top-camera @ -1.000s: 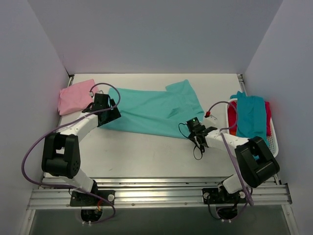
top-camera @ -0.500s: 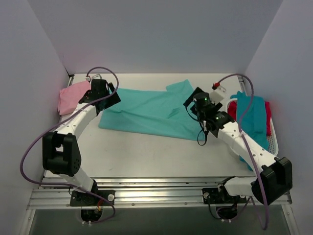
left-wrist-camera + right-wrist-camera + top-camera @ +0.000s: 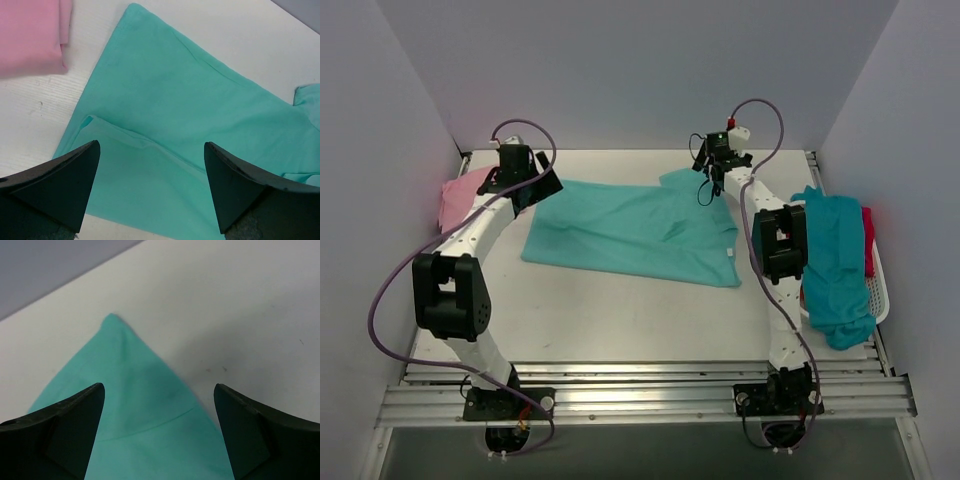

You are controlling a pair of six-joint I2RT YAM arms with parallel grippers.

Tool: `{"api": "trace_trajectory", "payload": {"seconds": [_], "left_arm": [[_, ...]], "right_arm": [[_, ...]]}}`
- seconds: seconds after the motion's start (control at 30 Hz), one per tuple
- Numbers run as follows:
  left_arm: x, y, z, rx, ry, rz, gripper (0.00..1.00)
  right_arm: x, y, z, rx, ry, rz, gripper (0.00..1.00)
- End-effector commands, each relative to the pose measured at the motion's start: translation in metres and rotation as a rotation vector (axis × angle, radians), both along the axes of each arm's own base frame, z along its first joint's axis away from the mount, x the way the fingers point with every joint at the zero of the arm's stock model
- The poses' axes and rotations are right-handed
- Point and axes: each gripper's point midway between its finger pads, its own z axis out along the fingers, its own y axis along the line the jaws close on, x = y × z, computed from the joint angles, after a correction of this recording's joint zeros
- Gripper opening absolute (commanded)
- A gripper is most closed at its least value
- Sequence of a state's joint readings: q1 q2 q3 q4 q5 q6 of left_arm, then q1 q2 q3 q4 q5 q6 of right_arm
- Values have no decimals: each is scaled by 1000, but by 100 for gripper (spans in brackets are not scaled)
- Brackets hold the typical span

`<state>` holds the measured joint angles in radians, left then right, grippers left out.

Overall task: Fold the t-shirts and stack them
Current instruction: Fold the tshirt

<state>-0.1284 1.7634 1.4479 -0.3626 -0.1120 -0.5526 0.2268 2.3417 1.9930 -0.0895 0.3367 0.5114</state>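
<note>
A mint-teal t-shirt lies spread across the middle of the table. My left gripper hovers open over its far left part, and in the left wrist view the cloth lies below the open left gripper with nothing held. My right gripper stands open above the sleeve at the back edge. In the right wrist view the sleeve's pointed corner lies beneath the open right gripper. A folded light pink t-shirt rests at the far left, also seen as the pink t-shirt.
A white basket stands at the right edge. A darker teal-blue t-shirt hangs over its near rim, and a red one lies under it. The enclosure walls close in the back and both sides.
My right gripper opened and swung from the shirt's near right edge up to the back sleeve. The left gripper shifted toward the back. The mint shirt now lies flatter.
</note>
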Motion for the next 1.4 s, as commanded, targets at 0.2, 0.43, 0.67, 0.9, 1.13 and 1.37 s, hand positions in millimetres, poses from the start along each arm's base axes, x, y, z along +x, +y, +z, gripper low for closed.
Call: {"api": "trace_trajectory", "payload": {"seconds": [0.2,0.43,0.67,0.9,1.13,1.37], "left_arm": [[5,13,-1,21,-36,-8,94],[13,11,-1,10,-48,-13,94],[17,8,-2,-2,-60,-17,94],[17,10,-5,10,-56,-15,94],[20,11,-8,13,-54,-15,94],[18,16,-17,17,-39,-8,94]], "right_arm": [[49,-34,-6,11,-44,46,87],[58,-15,-27,87,-61,84,87],[64,14,-67,135,-33,138,88],[73,31,-88,195,-47,160,88],[73,50,-99,215,-51,187,83],[71,51,-117,233,-33,191,52]]}}
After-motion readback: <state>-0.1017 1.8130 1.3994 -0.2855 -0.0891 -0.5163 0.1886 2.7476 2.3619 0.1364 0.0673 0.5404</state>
